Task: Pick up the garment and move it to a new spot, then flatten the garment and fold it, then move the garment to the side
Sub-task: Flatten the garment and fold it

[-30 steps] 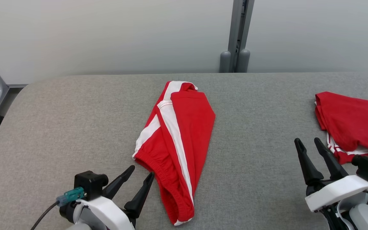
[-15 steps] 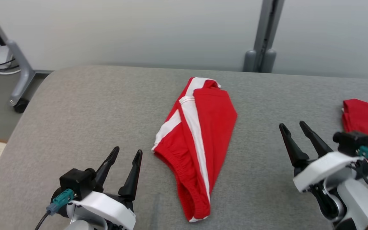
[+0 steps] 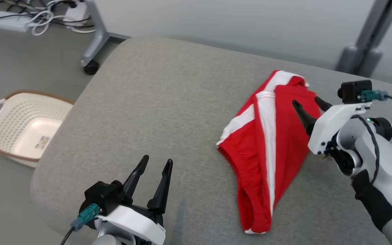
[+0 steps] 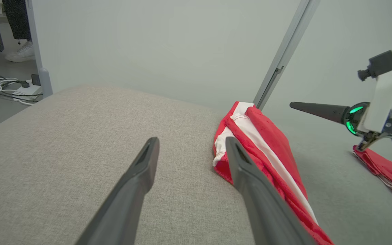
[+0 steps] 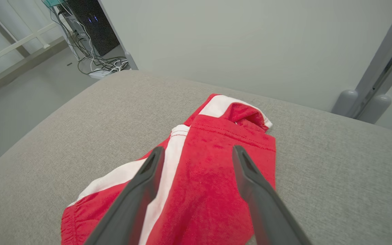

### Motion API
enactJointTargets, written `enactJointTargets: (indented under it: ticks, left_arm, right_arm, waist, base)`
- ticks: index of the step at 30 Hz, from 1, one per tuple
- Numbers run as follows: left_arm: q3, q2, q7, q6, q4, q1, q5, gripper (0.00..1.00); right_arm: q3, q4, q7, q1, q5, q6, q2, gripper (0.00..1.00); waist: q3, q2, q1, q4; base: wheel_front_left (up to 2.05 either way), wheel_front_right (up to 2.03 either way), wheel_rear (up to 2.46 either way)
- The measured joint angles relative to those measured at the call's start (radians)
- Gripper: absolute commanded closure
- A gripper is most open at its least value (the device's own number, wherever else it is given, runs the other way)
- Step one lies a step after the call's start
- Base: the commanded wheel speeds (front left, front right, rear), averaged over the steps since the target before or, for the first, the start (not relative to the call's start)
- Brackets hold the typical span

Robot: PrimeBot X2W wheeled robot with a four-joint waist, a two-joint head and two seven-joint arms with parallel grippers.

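Red white-striped garment lies on the grey tabletop, right claw released above it, left claw released near the front-left corner.

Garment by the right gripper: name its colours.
Garment is red with white stripes, clearest in right wrist view.
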Motion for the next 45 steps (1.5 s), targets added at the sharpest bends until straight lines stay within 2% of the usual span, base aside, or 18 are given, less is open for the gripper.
enactJointTargets:
  ticks: [7,12,17,18,19,20,26,30,39,45]
  left_arm:
    - [0.055,-0.064,-0.001,-0.050,0.035,0.012,0.049,0.00]
    - [0.084,-0.103,-0.001,-0.083,0.056,0.014,0.080,0.00]
    - [0.114,-0.128,-0.001,-0.106,0.073,0.021,0.106,0.00]
    - [0.120,-0.131,-0.001,-0.111,0.075,0.022,0.113,0.00]
    - [0.125,-0.134,-0.001,-0.115,0.079,0.023,0.116,0.00]
    - [0.131,-0.137,-0.001,-0.119,0.082,0.023,0.122,0.00]
    - [0.156,-0.153,-0.001,-0.138,0.100,0.026,0.148,0.00]
    - [0.166,-0.154,-0.001,-0.146,0.112,0.026,0.159,0.00]
    - [0.184,-0.126,-0.001,-0.150,0.125,0.043,0.173,0.00]
    - [0.189,-0.099,0.014,-0.146,0.111,0.056,0.172,0.00]
  right_arm:
    - [0.011,0.225,0.096,-0.134,-0.019,0.000,0.041,0.00]
    - [0.020,0.379,0.102,-0.217,-0.085,0.000,0.057,0.00]
    - [-0.004,0.440,0.100,-0.261,-0.152,0.000,0.054,0.00]
    - [-0.013,0.443,0.098,-0.265,-0.164,0.000,0.051,0.30]
    - [-0.025,0.446,0.095,-0.268,-0.174,0.000,0.048,0.80]
    - [-0.036,0.446,0.092,-0.269,-0.187,0.000,0.047,1.00]
    - [-0.123,0.449,0.110,-0.247,-0.242,0.000,0.051,1.00]
    - [-0.190,0.449,0.044,-0.241,-0.252,0.000,0.067,1.00]
    - [-0.317,0.432,-0.150,-0.107,-0.142,0.000,0.132,1.00]
    - [-0.332,0.314,-0.199,0.040,-0.044,0.000,0.148,1.00]
  waist:
    - [0.036,0.0000,0.0000,0.107]
    - [0.061,0.0000,0.0000,0.152]
    - [0.083,0.0000,0.0000,0.175]
    - [0.086,0.0000,0.0000,0.176]
    - [0.088,0.0000,0.0000,0.177]
    - [0.089,0.0000,0.0000,0.177]
    - [0.081,0.0000,0.0000,0.152]
    - [0.071,0.0000,0.0000,0.130]
    - [0.012,0.0000,0.0000,0.053]
    - [-0.022,0.0000,0.0000,-0.035]
  base:
    - [0.00,0.00,0.00]
    - [0.00,0.00,0.00]
    - [0.00,0.00,0.00]
    - [0.00,0.00,0.00]
    - [0.00,0.00,0.00]
    - [0.00,0.00,0.00]
    - [0.00,0.00,0.00]
    - [0.00,0.00,0.00]
    - [0.00,0.00,0.00]
    - [0.00,0.00,0.00]
